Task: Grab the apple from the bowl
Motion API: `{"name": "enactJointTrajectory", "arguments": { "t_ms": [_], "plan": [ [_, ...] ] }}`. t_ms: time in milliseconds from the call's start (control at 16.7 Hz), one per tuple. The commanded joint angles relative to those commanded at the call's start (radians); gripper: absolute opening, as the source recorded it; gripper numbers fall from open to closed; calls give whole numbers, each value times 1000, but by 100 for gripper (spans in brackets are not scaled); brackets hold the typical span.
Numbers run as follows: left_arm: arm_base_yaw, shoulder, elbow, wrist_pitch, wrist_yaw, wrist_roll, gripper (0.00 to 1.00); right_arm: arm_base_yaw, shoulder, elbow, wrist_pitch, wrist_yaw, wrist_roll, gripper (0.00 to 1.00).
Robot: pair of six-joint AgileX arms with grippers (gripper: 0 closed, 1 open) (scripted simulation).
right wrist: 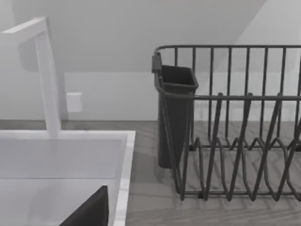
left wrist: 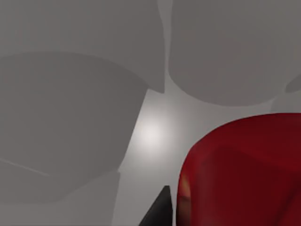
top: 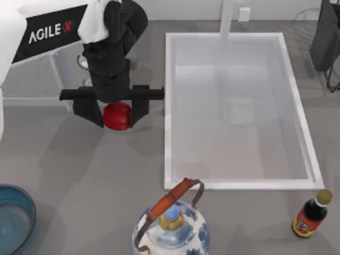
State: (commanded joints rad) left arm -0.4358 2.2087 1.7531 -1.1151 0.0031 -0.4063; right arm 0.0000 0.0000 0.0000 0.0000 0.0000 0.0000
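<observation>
The red apple (top: pixel 117 116) sits between the two black fingers of my left gripper (top: pixel 114 118), which is shut on it. It hangs over the grey counter just left of the sink, far from the bowl. The apple (left wrist: pixel 240 174) looms large and close in the left wrist view, beside a dark fingertip (left wrist: pixel 160 213). The blue-teal glass bowl (top: pixel 11 219) stands at the front left corner of the counter, cut off by the picture's edge, with nothing showing inside. My right arm (top: pixel 324 37) stays out of the top view.
A white sink (top: pixel 169 106) with a faucet (top: pixel 227 18) fills the middle right. A blue-and-white kettle (top: pixel 171 229) stands at the front centre, and a dark sauce bottle (top: pixel 311 214) at the front right. A wire dish rack (right wrist: pixel 235 127) stands at the back right.
</observation>
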Motion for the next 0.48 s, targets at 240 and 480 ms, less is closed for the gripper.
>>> {"name": "enactJointTrajectory", "arguments": {
  "t_ms": [240,480],
  "plan": [
    [0,0,0,0,0,0,38,0,0,0,0,0,0,100],
    [0,0,0,0,0,0,68,0,0,0,0,0,0,100]
  ]
}}
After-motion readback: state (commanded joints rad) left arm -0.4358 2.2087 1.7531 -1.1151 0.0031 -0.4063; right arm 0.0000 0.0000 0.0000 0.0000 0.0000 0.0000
